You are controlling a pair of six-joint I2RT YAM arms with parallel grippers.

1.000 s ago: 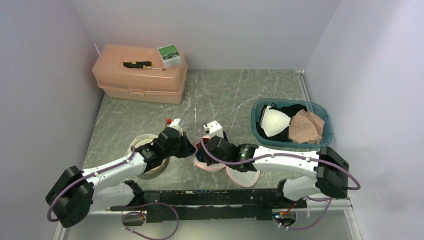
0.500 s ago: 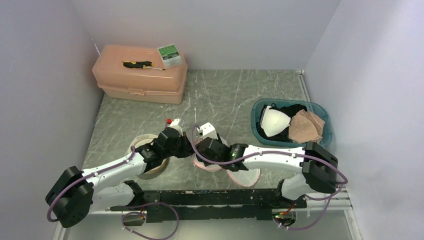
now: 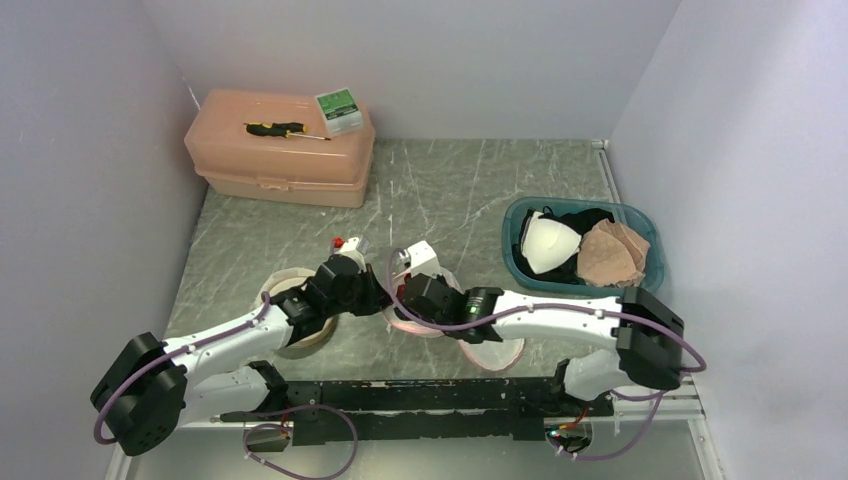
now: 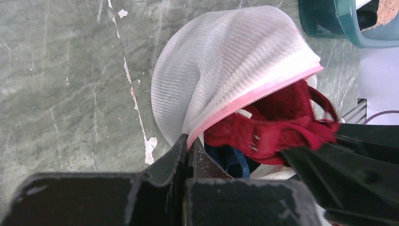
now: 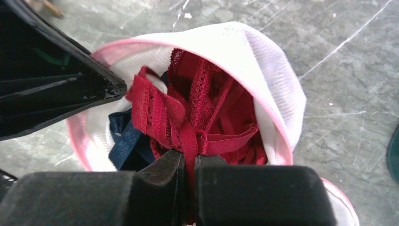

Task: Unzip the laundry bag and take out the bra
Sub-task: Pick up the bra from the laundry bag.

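The left end effector pinches the laundry bag by its zipper edge, holding its mouth open, while the right end effector grips the red bra inside it.

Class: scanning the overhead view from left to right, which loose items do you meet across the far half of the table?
Screwdriver → small green box → white bra cup → beige bra cup.
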